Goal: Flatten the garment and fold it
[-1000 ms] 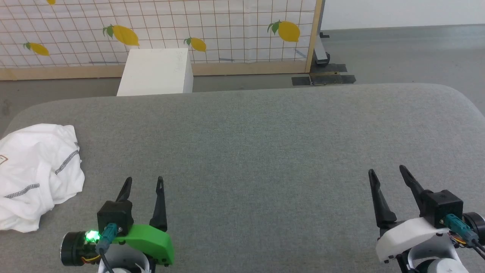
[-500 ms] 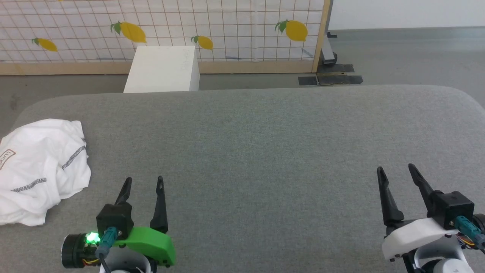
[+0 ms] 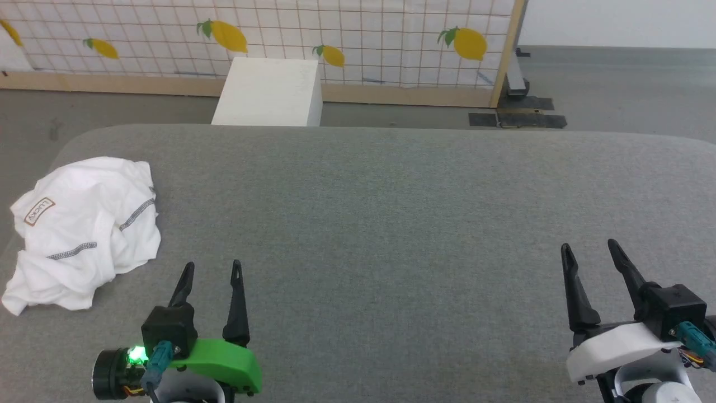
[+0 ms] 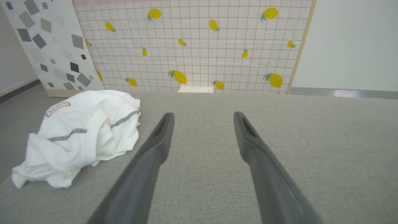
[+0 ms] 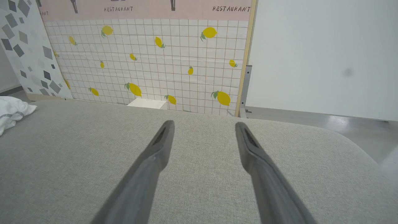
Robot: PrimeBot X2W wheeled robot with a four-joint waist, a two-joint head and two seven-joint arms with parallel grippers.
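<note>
The garment (image 3: 84, 229), a white thin shirt with grey zigzag seams and a small brown-bordered patch, lies crumpled in a heap at the left edge of the grey padded table (image 3: 391, 212). It also lies at the left in the left wrist view (image 4: 80, 133), and a corner of it shows at the far left in the right wrist view (image 5: 11, 113). My left gripper (image 3: 212, 267) is open over bare table, to the right of the heap and apart from it. My right gripper (image 3: 588, 247) is open at the lower right, far from the garment, holding nothing.
A rigid white box (image 3: 271, 92) stands on the floor just beyond the table's far edge. Behind it runs a lemon-patterned grid panel (image 3: 358, 39) on a wooden frame. Black floor plates (image 3: 517, 118) lie at the back right.
The whole head picture has shifted right, so the camera has turned toward the left; more of the garment and its patch now show. Both grippers stay open in place.
</note>
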